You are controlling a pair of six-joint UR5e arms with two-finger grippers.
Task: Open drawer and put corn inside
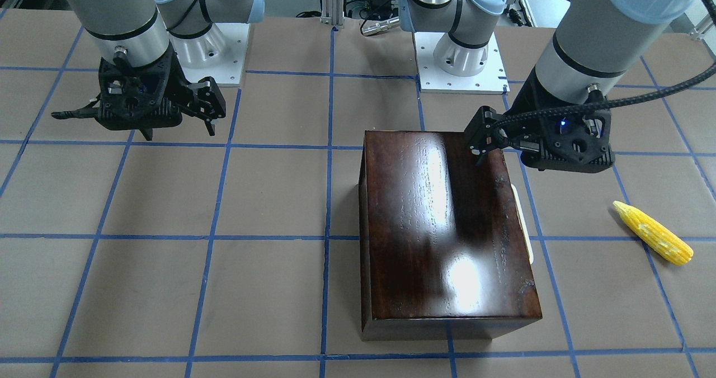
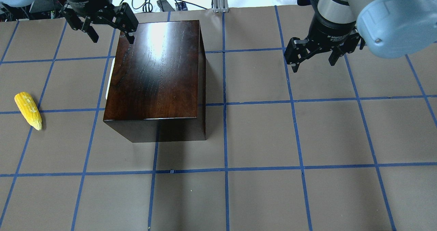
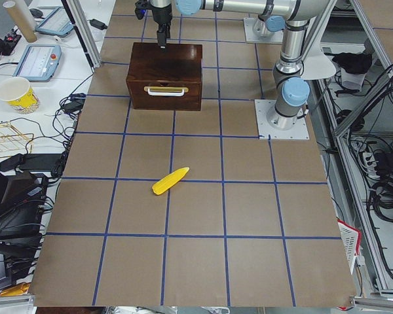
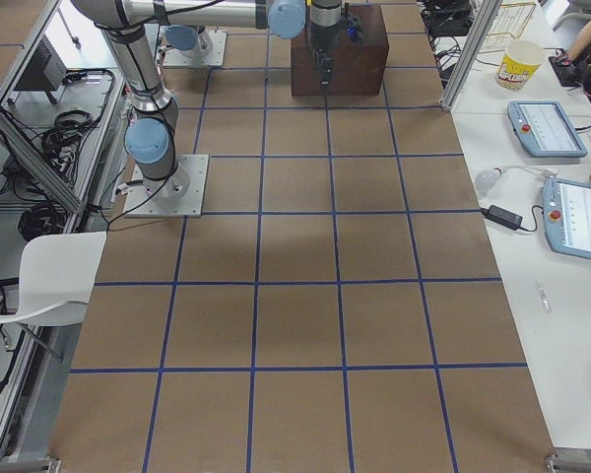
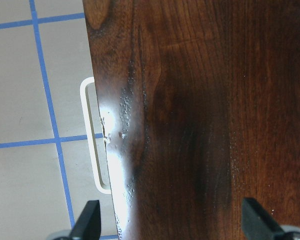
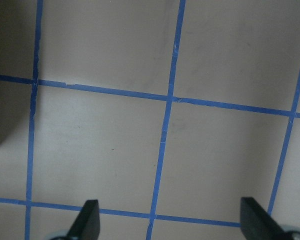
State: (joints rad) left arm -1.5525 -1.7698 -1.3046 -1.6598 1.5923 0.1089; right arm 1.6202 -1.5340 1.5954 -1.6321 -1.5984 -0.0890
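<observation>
The dark-brown box [image 2: 157,70] stands left of the table's middle with the drawer shut. Only the drawer's white handle [image 2: 107,79] sticks out on the box's left side; it also shows in the left wrist view [image 5: 92,150] and the exterior left view [image 3: 165,91]. The yellow corn [image 2: 29,110] lies on the table left of the box, well apart from it, and shows in the front view [image 1: 653,232]. My left gripper [image 2: 111,32] is open and empty above the box's far left corner, straddling the handle-side edge. My right gripper [image 2: 313,62] is open and empty above bare table to the right.
The table is brown with a blue tape grid. The arm bases [image 1: 461,59] stand at the robot's edge. A popcorn cup [image 3: 16,95] and tablets [image 4: 547,123] sit on side benches off the table.
</observation>
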